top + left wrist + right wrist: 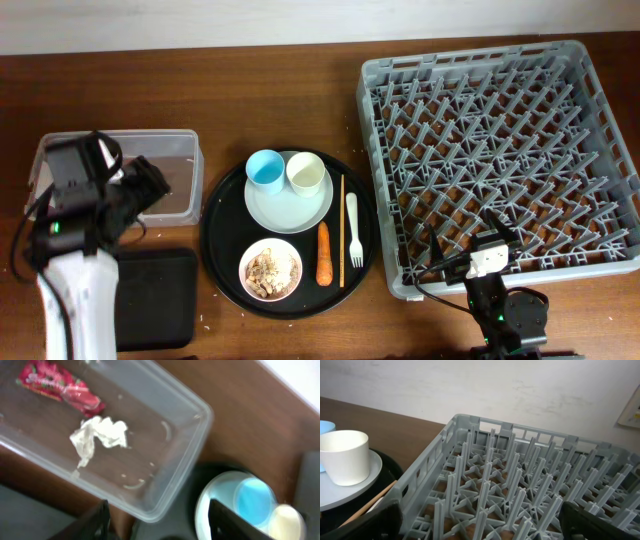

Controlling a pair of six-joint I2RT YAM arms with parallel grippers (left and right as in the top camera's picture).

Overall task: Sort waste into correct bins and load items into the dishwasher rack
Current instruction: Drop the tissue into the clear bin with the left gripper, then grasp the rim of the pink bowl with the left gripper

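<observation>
The red wrapper [60,387] and the crumpled white tissue [100,432] lie inside the clear tub [192,452]. My left gripper [162,527] hovers above the tub's near corner, open and holding nothing. On the round black tray [218,235] the pale plate [290,205] carries the light blue cup [266,170] and the cream cup [307,173]. Beside the plate lie the carrot [324,253], the white fork [354,230], the chopsticks [342,230] and a bowl of scraps [271,270]. My right gripper [480,530] stands open at the front edge of the grey dishwasher rack [500,150], empty.
The shallow black rectangular tray [155,300] sits in front of the tub, partly under my left arm. The rack [520,475] fills the table's right side, its upright pegs close before my right gripper. Bare wood shows behind the round tray.
</observation>
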